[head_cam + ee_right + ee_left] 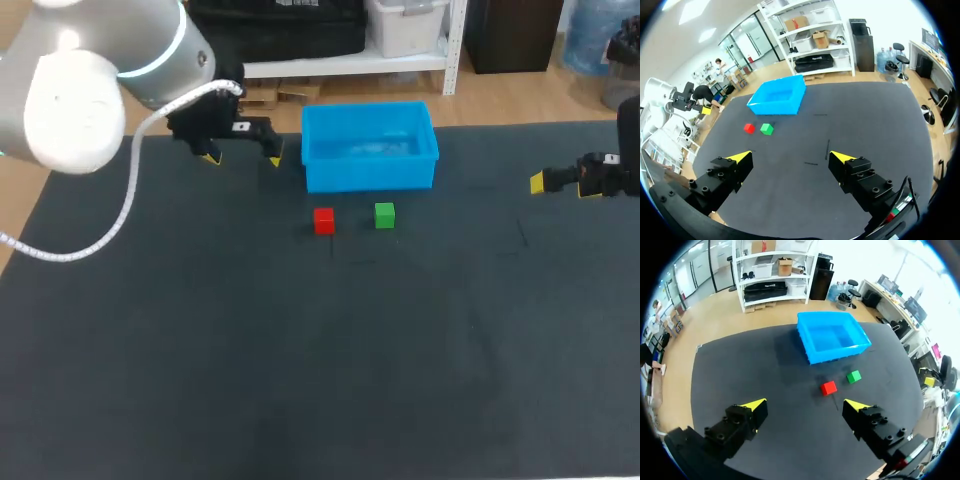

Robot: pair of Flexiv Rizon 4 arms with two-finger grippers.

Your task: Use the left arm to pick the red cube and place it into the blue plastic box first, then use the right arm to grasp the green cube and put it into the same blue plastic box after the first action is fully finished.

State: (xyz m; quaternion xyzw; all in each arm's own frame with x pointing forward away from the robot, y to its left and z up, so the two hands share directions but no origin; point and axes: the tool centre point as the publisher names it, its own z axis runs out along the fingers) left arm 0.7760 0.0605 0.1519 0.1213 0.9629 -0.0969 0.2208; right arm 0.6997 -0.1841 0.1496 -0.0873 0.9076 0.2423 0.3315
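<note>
The red cube lies on the dark table mat just in front of the blue plastic box, with the green cube close to its right. My left gripper hovers open to the left of the box, holding nothing. In the left wrist view its gripper is open, with the red cube, green cube and box ahead of it. My right gripper is at the table's right side, open and empty. The right wrist view shows its open gripper far from the red cube, green cube and box.
The dark mat covers the whole table, with a wide stretch of it in front of the cubes. My left arm's white cable hangs over the mat's left part. The box holds no objects that I can see.
</note>
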